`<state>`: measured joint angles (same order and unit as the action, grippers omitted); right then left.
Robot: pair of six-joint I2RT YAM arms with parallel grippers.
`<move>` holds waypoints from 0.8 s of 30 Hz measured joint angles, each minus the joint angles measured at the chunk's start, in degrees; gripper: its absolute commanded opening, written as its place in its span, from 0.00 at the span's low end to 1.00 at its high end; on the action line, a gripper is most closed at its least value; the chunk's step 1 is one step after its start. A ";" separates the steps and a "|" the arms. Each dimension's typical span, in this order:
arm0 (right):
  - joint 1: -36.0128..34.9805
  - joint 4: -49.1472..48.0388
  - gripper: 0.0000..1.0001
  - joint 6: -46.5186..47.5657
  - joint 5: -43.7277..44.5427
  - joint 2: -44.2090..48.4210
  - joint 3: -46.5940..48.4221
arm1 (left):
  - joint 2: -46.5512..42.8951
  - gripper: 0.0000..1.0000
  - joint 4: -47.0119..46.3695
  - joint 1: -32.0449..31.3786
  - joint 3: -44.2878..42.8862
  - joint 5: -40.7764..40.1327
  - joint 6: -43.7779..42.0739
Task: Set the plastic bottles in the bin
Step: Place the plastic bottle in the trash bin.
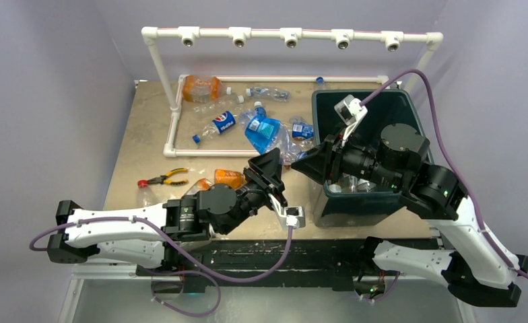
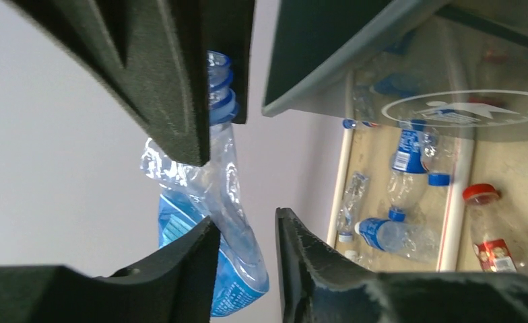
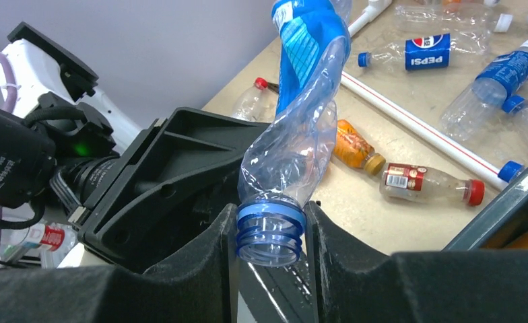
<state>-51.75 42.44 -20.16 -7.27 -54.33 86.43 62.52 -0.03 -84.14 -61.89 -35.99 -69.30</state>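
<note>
Bottle (image 3: 295, 134) held up beside the bin (image 1: 359, 205), neck pinched by the right gripper (image 3: 271, 235) — left gripper (image 2: 248, 229) narrow around its body, hold unclear. Best free one before swinging it over the rim.

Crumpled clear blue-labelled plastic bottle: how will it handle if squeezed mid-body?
Crumpled clear blue-labelled plastic bottle: twisted, creased walls, probably floppy. No liquid visible, likely light. Threaded neck in the right gripper looks stiffest.

White arm shells (image 1: 113, 225), black joints (image 1: 214, 205), purple cables (image 1: 415, 70), black fingers (image 3: 214, 269).
</note>
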 measured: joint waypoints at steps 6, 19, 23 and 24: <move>0.00 -2.32 0.00 -1.53 -1.05 0.52 -1.42 | -0.52 0.12 -7.82 0.00 2.51 -1.20 -3.98; -0.20 -7.82 0.90 -2.97 -5.53 3.13 -2.54 | -1.75 0.00 -16.44 -0.24 4.63 -2.64 -5.05; -0.33 -10.97 0.92 -2.19 -5.38 6.51 -2.69 | -3.08 0.00 -13.86 -0.26 4.46 -2.89 1.53; -0.33 -12.46 0.92 -1.68 -5.05 7.80 -3.23 | -3.45 0.00 -12.72 -0.26 4.26 -2.86 3.69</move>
<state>-52.07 29.98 -21.85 -12.32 -46.52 83.20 59.07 -12.75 -84.40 -57.63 -38.85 -65.60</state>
